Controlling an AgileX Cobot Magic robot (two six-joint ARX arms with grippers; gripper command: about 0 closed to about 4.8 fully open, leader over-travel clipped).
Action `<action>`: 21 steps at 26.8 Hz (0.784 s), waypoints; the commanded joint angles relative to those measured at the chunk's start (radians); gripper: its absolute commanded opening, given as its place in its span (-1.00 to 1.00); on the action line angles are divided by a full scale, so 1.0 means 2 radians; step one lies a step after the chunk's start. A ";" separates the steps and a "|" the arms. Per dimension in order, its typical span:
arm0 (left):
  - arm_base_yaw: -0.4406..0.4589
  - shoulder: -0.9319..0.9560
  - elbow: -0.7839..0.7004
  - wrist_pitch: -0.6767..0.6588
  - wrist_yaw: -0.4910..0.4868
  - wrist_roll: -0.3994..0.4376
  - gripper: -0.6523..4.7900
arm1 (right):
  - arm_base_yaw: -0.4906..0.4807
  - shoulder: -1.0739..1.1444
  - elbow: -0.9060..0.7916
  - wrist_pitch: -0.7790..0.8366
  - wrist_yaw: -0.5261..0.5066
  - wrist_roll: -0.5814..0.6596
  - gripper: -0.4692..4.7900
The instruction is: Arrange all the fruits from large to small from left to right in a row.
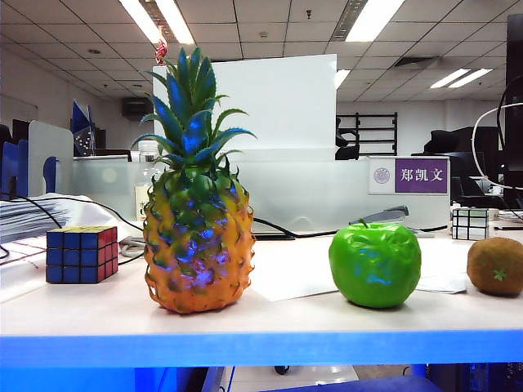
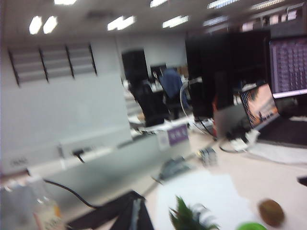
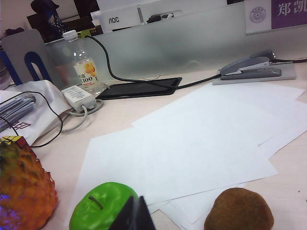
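While both shut — left tool (image 2: pixel 134 215), right tool (image 3: pixel 136 215) hold nothing.

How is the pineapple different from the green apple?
The pineapple is tall, orange-yellow and bumpy, with a spiky green crown; the apple is short, round, bright green and glossy. The pineapple stands left, the apple to its right. Both rest upright on the white table, untouched.

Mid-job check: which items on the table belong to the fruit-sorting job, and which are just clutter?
Job items: pineapple, green apple, kiwi.

Clutter: Rubik's cube, small black-and-white cube, stapler, drink bottle, paper sheets.
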 commanded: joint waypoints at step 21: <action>0.454 0.001 -0.141 0.028 0.303 -0.129 -0.78 | 0.000 0.000 0.002 0.005 -0.001 0.002 -0.84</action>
